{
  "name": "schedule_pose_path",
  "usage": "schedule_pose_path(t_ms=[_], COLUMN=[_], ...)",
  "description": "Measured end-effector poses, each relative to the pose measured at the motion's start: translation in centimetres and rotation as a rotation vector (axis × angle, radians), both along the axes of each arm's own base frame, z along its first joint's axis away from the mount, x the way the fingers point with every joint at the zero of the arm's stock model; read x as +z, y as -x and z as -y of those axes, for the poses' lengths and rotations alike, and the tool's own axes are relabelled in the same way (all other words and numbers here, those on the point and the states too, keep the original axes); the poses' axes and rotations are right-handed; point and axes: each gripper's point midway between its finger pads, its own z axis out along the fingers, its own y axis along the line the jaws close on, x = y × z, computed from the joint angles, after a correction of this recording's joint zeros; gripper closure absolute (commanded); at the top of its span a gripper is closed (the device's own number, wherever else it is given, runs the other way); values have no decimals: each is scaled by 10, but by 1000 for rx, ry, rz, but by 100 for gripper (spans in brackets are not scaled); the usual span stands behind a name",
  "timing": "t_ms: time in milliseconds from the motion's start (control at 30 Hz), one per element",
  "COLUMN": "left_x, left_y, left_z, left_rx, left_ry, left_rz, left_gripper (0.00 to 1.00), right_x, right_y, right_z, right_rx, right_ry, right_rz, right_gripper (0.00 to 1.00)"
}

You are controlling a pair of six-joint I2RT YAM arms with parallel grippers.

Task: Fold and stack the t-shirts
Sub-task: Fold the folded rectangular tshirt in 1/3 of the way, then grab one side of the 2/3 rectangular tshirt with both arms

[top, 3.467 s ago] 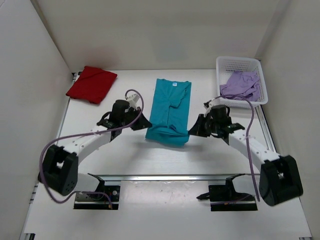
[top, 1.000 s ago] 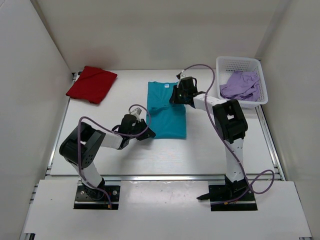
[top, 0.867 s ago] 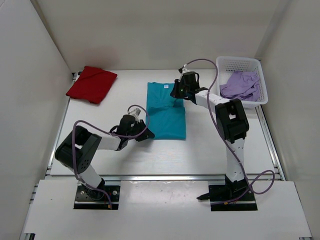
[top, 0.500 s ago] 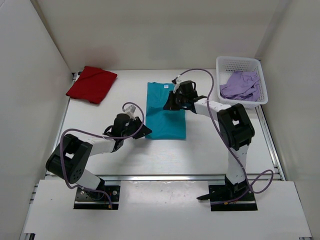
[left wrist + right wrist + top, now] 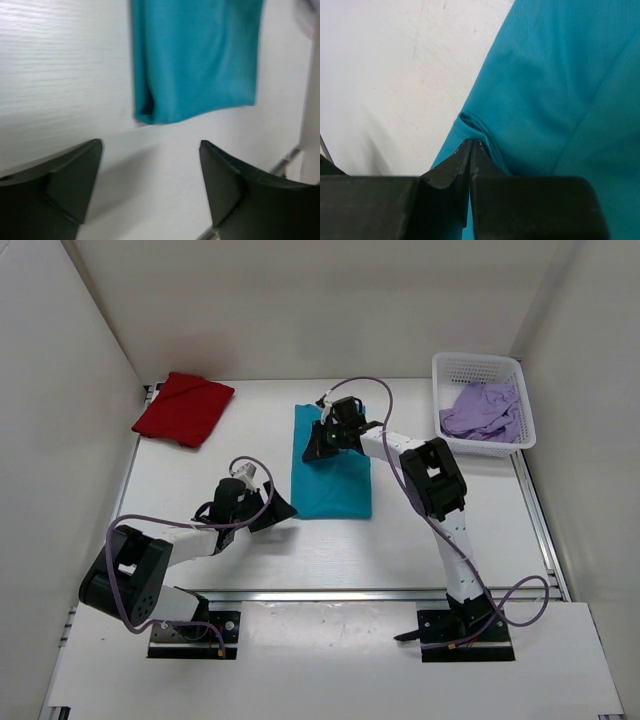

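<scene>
Right fingers (image 5: 462, 160) pressed together, pinching a pucker on the left edge of the teal t-shirt (image 5: 335, 475); left fingers (image 5: 75, 175) spread, empty, just off its near left corner. Lies folded narrow, mid-counter (image 5: 200, 470). Likely soft, light, limp: best taken at edges or corners, all layers together. Open room left of and nearer than the teal t-shirt; red t-shirt (image 5: 183, 407) far left, basket (image 5: 478, 365) with lilac t-shirt (image 5: 480, 408) far right.
</scene>
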Motion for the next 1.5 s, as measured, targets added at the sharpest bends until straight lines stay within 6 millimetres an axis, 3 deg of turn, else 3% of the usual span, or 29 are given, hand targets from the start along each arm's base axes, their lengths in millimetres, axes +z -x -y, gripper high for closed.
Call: schedule_pose_path(t_ms=[100,233,300,367,433,467,567,633,667,833,900,1033,1133,1333,1500], left_x=[3,3,2,-1,-8,-10,-13,-13,-13,-13,-14,-17,-18,-18,-20], left_y=[-2,-3,-7,-13,-15,-18,-25,-26,-26,-27,-27,-27,-27,-27,-28], left_z=[2,6,8,10,12,13,16,17,18,19,19,17,16,17,16], left_rx=[-8,-19,-20,-16,-19,-19,-14,-12,-11,-8,-9,-2,-2,-8,-10], left_ry=[0,-6,-12,-15,-23,-25,-38,-46,-51,-59,-65,-81,-87,-106,-128], left_rz=[12,20,21,15,1,-2,2,9,13,21,22,21,21,30,33], left_gripper=[1,2,14,32,42,46,46,46,47,48,52,60,60,60,69], right_x=[3,14,26,49,83,100,132,125,112,12,-10,-3,-6,-11,-14], right_y=[-7,5,22,42,55,60,78,97,109,174,194,191,187,178,175], right_z=[-5,0,14,30,46,56,94,122,137,200,207,195,189,173,167], right_rx=[4,5,-10,-30,-58,-81,-166,-228,-260,-395,-408,-367,-357,-326,-323], right_ry=[0,9,20,20,-4,-16,-56,-55,-41,52,66,-3,-38,-91,-97], right_rz=[2,3,8,24,79,116,214,221,201,-44,-123,-111,-126,-149,-153], right_gripper=[100,96,87,76,62,61,60,58,58,54,53,53,55,66,81])
